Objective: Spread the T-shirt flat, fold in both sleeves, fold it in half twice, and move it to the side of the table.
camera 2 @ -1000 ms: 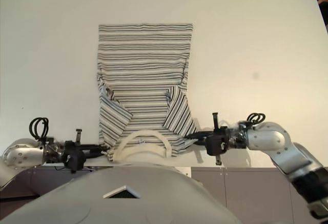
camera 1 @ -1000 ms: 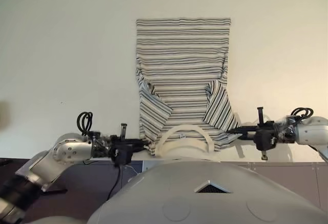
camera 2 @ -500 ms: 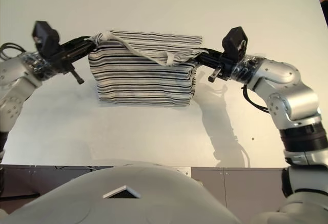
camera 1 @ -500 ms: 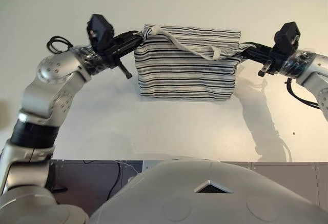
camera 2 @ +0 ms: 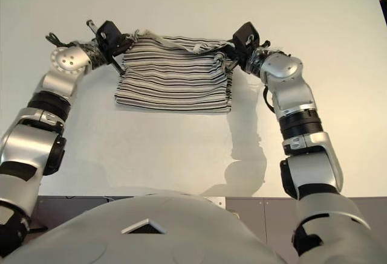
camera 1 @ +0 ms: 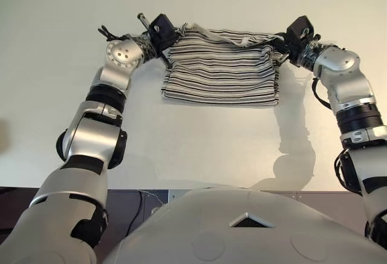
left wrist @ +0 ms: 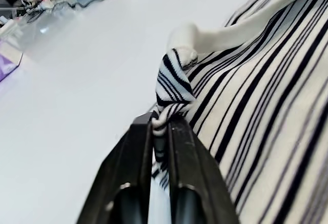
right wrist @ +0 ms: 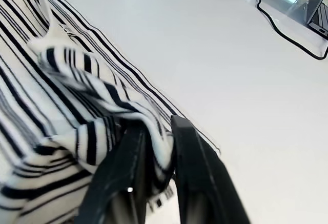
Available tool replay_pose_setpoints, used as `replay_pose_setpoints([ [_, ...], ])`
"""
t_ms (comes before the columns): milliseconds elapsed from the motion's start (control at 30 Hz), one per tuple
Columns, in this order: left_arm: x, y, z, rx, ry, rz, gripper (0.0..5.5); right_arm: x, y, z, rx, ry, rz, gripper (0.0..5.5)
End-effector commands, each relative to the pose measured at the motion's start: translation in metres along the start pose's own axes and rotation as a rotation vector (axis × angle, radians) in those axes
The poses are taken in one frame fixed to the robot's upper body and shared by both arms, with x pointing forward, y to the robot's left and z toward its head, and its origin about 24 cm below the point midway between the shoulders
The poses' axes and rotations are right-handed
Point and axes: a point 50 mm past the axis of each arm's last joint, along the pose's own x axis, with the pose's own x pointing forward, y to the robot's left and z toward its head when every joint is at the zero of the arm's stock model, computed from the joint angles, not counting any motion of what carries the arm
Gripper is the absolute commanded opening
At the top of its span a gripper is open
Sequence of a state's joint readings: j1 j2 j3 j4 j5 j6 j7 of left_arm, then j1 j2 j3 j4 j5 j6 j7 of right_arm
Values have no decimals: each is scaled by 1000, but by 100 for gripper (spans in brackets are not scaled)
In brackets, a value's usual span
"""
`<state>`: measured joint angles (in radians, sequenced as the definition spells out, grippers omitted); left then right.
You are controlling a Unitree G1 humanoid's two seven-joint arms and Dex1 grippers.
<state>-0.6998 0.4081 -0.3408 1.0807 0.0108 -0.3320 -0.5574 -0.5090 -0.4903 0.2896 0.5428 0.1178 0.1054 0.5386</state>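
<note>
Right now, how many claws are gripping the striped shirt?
2. The left gripper pinches the T-shirt at its far left corner; the right gripper, its far right corner.

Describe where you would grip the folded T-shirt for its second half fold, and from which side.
Probably the two corners of one short edge, coming in low from that side: the T-shirt lies as a wide, flat rectangle, so carrying a short edge across halves it. The left gripper and right gripper pinch its far corners.

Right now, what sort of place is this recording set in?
Probably a robotics lab or test workspace: a plain white table carries a striped T-shirt, with a loose black cable and what looks like a laptop farther off on it.
</note>
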Motion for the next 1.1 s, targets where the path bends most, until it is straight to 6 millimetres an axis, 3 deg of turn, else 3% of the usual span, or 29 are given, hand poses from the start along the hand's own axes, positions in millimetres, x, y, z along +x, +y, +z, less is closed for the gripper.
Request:
replay_pose_setpoints([
  [33,7,3,7,42,-12,54,94,7,-6,9,-45,-30,-46,132],
  [167,1,27,5,312,114,284,116,14,-10,3,-172,14,-105,199],
  [233,-8,43,2,345,149,408,116,19,-5,-6,-267,46,-82,240],
  [400,-33,60,-13,186,127,606,116,21,-5,-17,-493,130,63,333],
  [467,-47,63,-23,80,90,702,116,13,-12,-24,-645,200,142,366],
  [533,-68,57,-40,4,43,794,116,-16,-12,-42,-884,268,426,366],
  [633,-94,33,-51,-39,-9,863,116,-79,-1,-49,-959,213,877,366],
  [700,-110,14,-49,-67,-25,886,116,-116,16,-31,-929,144,1057,366],
  [767,-120,-3,-44,-99,-25,890,116,-138,53,-6,-803,4,1200,366],
  [833,-119,-14,-37,-100,-17,859,116,-131,93,3,-684,-125,1212,366],
  [900,-115,-20,-33,-85,-8,811,116,-104,115,-2,-636,-155,1044,366],
  [967,-118,-26,-31,-76,1,781,116,-87,124,-9,-583,-131,880,366],
  [1100,-126,-36,-22,-28,9,699,116,-82,134,-13,-529,-76,727,366],
])
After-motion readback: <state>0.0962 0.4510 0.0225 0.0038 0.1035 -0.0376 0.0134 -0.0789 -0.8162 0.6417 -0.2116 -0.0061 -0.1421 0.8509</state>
